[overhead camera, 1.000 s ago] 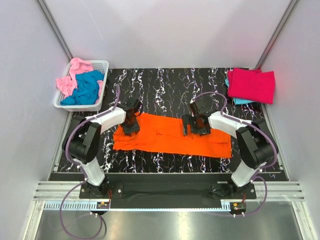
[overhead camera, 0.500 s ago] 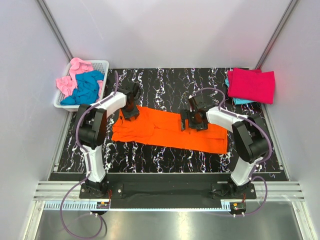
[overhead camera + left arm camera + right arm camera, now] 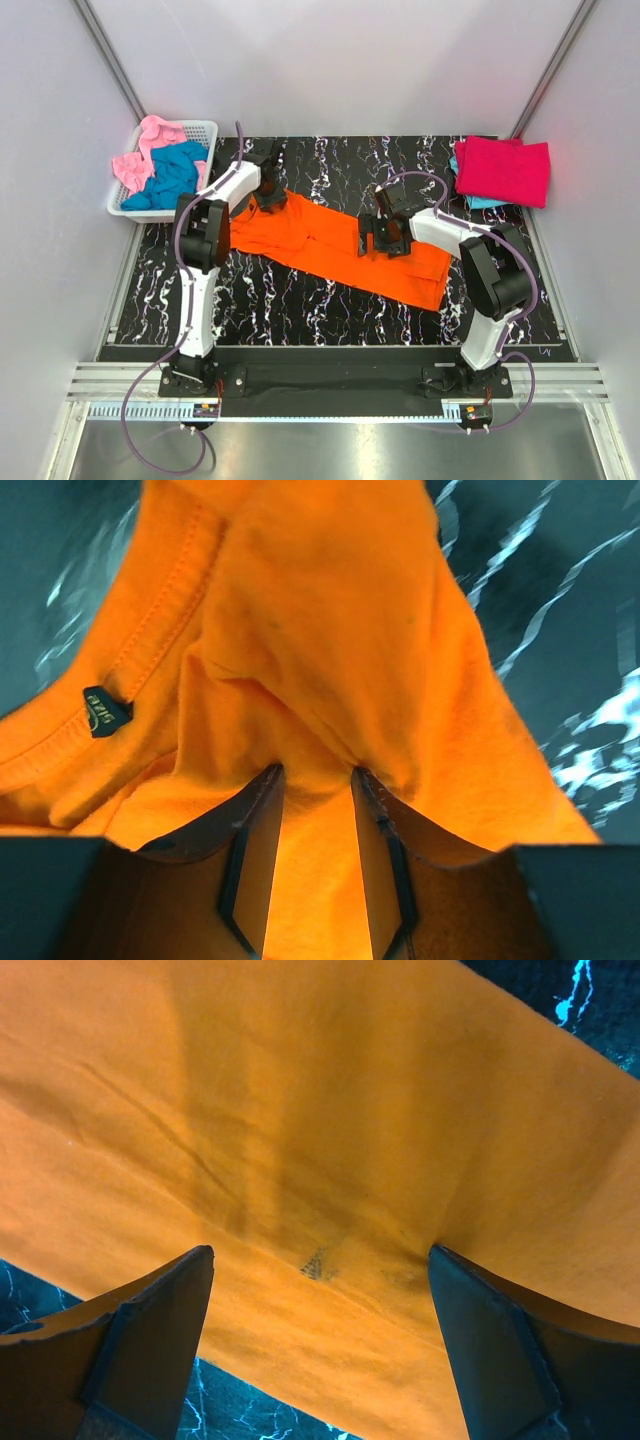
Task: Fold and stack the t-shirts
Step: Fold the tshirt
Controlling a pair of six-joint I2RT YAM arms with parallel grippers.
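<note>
Orange shirt (image 3: pixel 330 245): I see it lying slantwise across the table (image 3: pixel 320 315).
Right gripper (image 3: pixel 320 1260): released, fingers wide over the cloth.
Left gripper (image 3: pixel 315 780): clenched on a fold beside the shirt's collar.
Far right: crimson shirt (image 3: pixel 503 170), folded.
Far left: basket (image 3: pixel 203 128) holding a teal shirt (image 3: pixel 175 175) and a pink shirt (image 3: pixel 150 135).

The folded teal blue cloth t-shirt (image 3: pixel 480 203) is mostly buried under the folded crimson-pink cloth t-shirt (image 3: pixel 503 170), peeking out at its 7 o'clock corner. The bright orange cloth t-shirt (image 3: pixel 330 630) overruns the left wrist view at 9 o'clock. Its small black neck label (image 3: pixel 103 711) carries print too small to read.
</note>
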